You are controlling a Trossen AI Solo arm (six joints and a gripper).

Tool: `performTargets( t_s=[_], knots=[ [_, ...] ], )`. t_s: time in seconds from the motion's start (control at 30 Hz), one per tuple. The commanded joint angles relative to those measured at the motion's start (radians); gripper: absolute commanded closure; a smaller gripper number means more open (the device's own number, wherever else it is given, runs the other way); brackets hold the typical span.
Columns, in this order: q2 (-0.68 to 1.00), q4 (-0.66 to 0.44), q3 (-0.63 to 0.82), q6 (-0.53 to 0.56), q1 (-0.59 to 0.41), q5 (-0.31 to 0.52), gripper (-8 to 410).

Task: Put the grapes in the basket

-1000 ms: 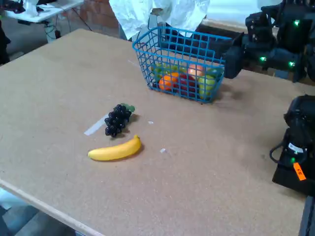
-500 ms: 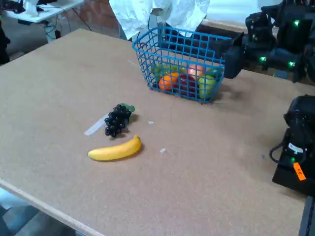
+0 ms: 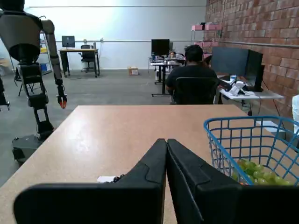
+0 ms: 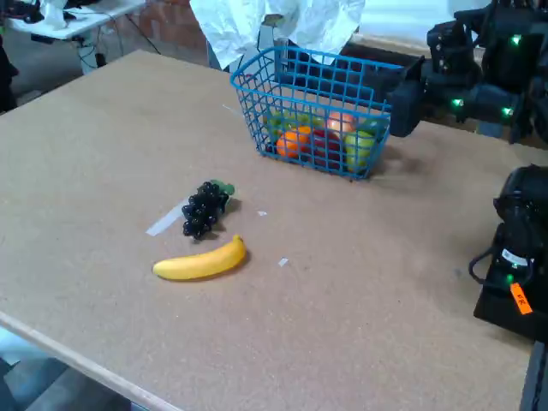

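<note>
Two pieces of fruit lie loose on the tan table in the fixed view: the grapes, a dark bunch with a green stem end pointing toward the far side, and just near of them a yellow banana. A pale strip of tape lies on the tabletop touching the left side of the grapes. Farther back and to the right stands the blue wire basket, well apart from the grapes, holding an orange fruit, a red fruit and green fruit. The gripper appears in the wrist view as two black fingers pressed together along their length, tips meeting with no gap and nothing between them. In the fixed view the arm's dark body sits at the right of the basket, above the table's far right side. Beyond the fingers the wrist view shows the basket's rim at the right with green fruit inside, a seated person with their back turned past the far table edge, and another robot arm at the left.
</note>
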Motion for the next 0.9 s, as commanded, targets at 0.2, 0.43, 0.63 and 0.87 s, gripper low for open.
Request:
performTargets(
  t_s=[0.2, 0.43, 0.63, 0.87],
  knots=[
    [0.000, 0.004, 0.001, -0.001, 0.000, -0.001, 402],
    [0.000, 0.017, 0.001, 0.003, 0.000, -0.001, 402],
    [0.000, 0.068, 0.001, 0.002, 0.000, 0.000, 402],
    [0.061, 0.150, 0.001, -0.045, 0.000, 0.002, 402]
  ],
)
